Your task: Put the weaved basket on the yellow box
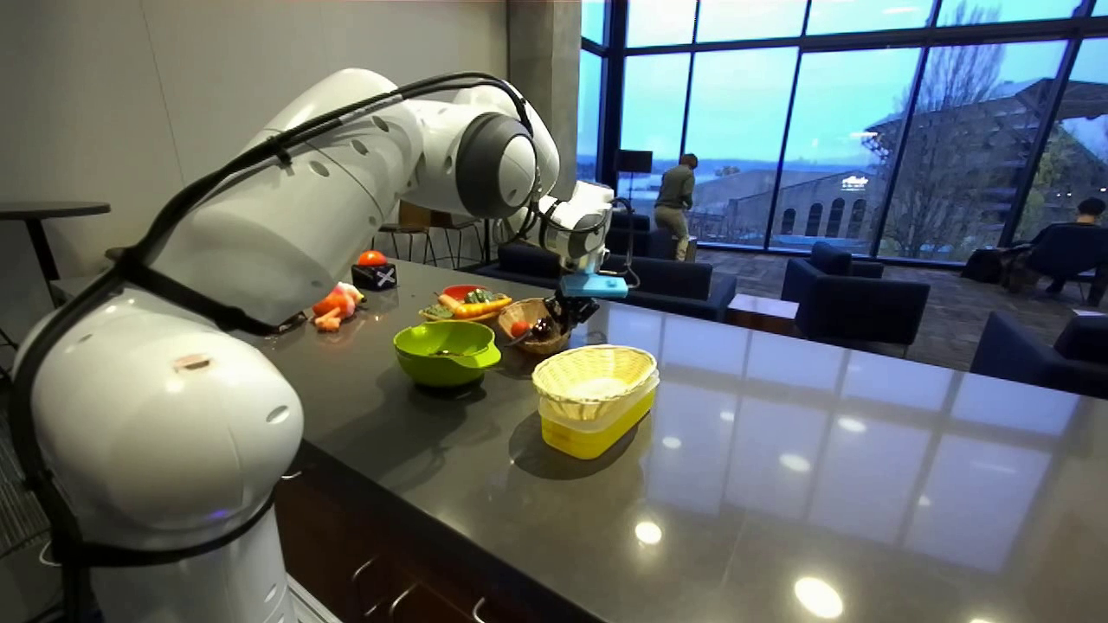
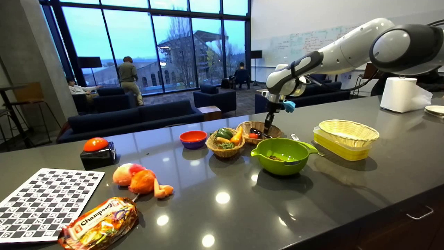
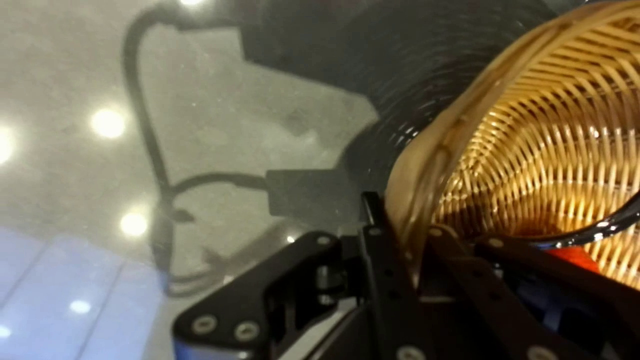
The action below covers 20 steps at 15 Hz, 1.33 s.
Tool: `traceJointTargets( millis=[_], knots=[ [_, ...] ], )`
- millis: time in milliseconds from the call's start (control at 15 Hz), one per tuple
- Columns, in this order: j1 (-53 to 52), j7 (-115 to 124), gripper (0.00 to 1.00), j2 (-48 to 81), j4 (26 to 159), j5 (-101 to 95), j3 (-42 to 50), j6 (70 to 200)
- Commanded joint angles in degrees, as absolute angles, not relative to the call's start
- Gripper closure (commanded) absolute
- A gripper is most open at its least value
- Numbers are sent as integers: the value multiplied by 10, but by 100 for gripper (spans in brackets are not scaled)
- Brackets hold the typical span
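Note:
The yellow box [image 1: 597,433] stands on the counter in both exterior views [image 2: 341,147]. A pale woven basket [image 1: 597,370] sits on its top. The tan-brown weaved basket [image 2: 258,125] is behind the green bowl and holds a red tomato [image 2: 253,135] and a dark eggplant; it also shows in an exterior view [image 1: 544,347]. My gripper [image 2: 267,128] points down at its rim. In the wrist view the gripper [image 3: 406,225] is shut on the wall of the weaved basket [image 3: 540,160], one finger outside, one inside. The basket is not lifted.
A green bowl [image 2: 284,158] stands between the weaved basket and the near edge. Beside it are a vegetable basket [image 2: 225,151] and a red bowl [image 2: 193,139]. A fork [image 2: 295,137] lies near the yellow box. A paper roll [image 2: 399,93] stands farther right.

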<state>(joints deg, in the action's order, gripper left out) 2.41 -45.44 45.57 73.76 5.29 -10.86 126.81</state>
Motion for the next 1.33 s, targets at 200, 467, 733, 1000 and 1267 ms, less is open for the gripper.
traceJointTargets(
  millis=[200, 467, 733, 1000, 1267],
  knots=[
    [35, -419, 98, 471, 704, 70, -109, 1231],
    [36, -369, 98, 471, 687, 80, -106, 1201],
    [37, -323, 98, 476, 668, 86, -107, 1171],
    [38, -280, 98, 476, 655, 101, -110, 1144],
    [38, -252, 98, 479, 640, 116, -109, 1127]
  ],
)
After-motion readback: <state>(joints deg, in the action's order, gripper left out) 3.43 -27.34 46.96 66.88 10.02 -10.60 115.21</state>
